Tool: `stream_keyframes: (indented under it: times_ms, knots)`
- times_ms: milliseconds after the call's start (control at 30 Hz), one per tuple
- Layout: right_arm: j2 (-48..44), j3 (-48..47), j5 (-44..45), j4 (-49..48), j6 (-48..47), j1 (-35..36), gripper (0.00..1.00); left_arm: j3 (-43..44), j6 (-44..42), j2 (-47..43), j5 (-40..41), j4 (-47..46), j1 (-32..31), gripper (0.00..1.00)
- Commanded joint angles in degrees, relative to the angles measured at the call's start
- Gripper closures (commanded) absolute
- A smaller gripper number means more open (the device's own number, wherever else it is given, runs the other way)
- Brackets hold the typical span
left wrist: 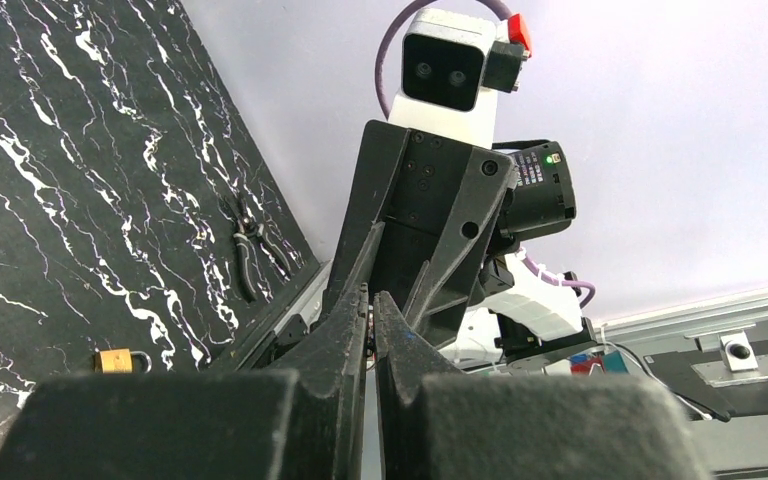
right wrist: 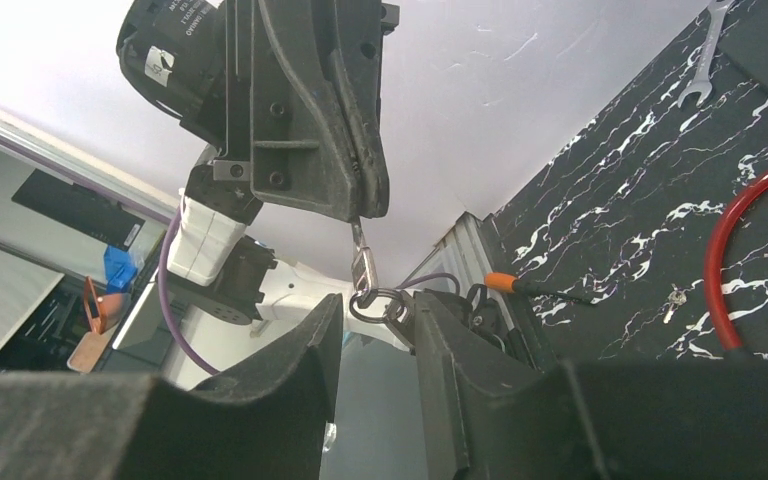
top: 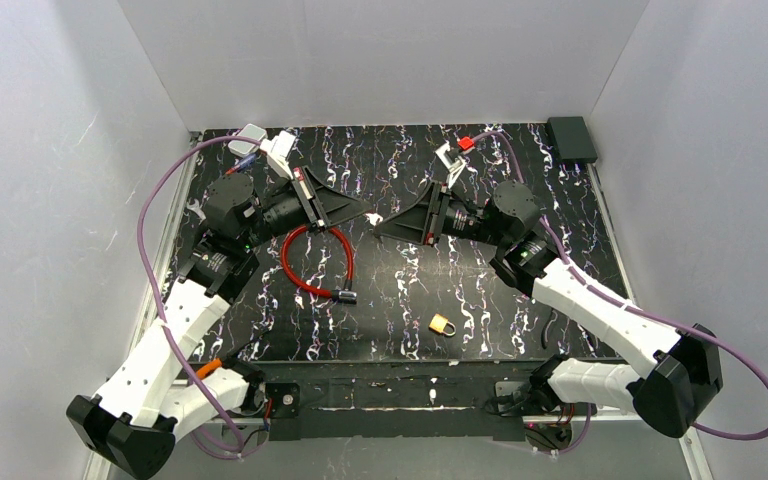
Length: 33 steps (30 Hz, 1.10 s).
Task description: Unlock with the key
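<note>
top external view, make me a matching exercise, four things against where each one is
1 small brass padlock
2 red looped cable lock
3 flat black box
4 small metal key on a ring

a at the far right corner of the black marbled table
b pinched in the left tool
c lying loose toward the near edge
d lying on the left half

Pairs: 1-c, 2-d, 3-a, 4-b

The key (right wrist: 362, 262) is partly hidden inside jaws of the left gripper (right wrist: 365, 210).
</note>
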<state>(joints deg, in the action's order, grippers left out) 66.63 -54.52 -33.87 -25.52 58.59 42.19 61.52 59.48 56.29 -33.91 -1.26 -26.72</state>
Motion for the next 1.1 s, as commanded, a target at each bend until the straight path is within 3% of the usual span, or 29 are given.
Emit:
stream_keyframes:
  times_ms: [0, 100, 267, 433, 833, 1067]
  knots:
    - [-0.2, -2.12, -0.15, -3.44, -0.87, 0.16, 0.6, -0.36, 0.02, -0.28, -1.15, -1.82, 0.35, 1.0]
    - [-0.43, -2.14, 0.4, -3.72, -0.76, 0.17, 0.59, -0.5, 0.09, -0.3, -1.05, -1.65, 0.33, 1.0]
    - [-1.32, -2.49, 2.12, -3.42, -1.28, 0.16, 0.44, -0.84, -0.06, -0.39, -0.99, -1.62, 0.35, 1.0]
    - [-1.07, -3.03, 1.96, -3.38, -1.11, 0.16, 0.56, -1.06, -0.02, -0.48, -0.88, -1.73, 0.35, 1.0]
    - [-0.65, -3.22, 1.95, -4.12, -0.37, 0.17, 0.59, -1.63, -0.05, -0.39, -0.72, -1.73, 0.35, 1.0]
    - [-0.29, -2.77, 1.19, -4.81, 0.37, 0.26, 0.75, -2.0, -0.15, -0.51, -0.37, -1.61, 0.34, 1.0]
